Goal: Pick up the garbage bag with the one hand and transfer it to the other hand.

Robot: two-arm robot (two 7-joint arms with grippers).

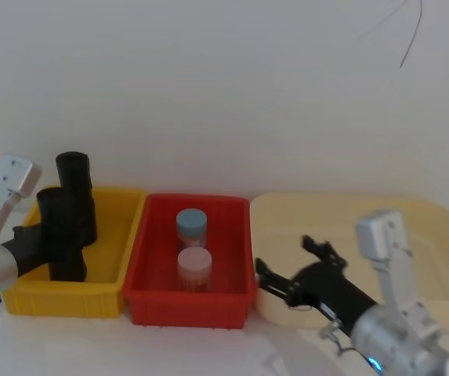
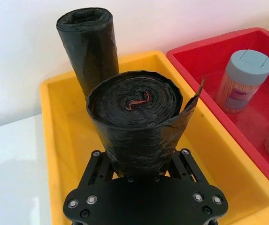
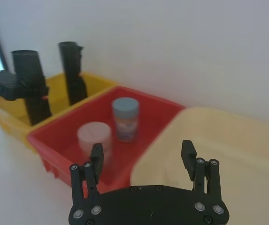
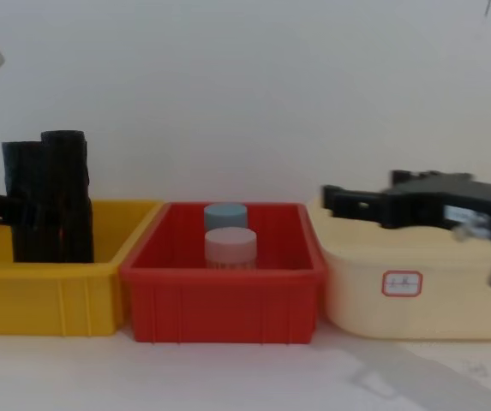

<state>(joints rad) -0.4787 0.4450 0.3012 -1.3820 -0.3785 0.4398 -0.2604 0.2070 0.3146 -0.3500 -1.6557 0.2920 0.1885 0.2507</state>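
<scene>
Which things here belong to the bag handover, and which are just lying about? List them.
Job:
bag, in the yellow bin
left gripper, shut on it
right gripper, open over the cream tray

Lying about:
slimmer roll
red bin
blue-lid jar
pink-lid jar

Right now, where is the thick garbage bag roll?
In the head view, the garbage bag is upright in the yellow bin on the robot's left. The left gripper grips it, just in front of the slimmer black roll.
</scene>
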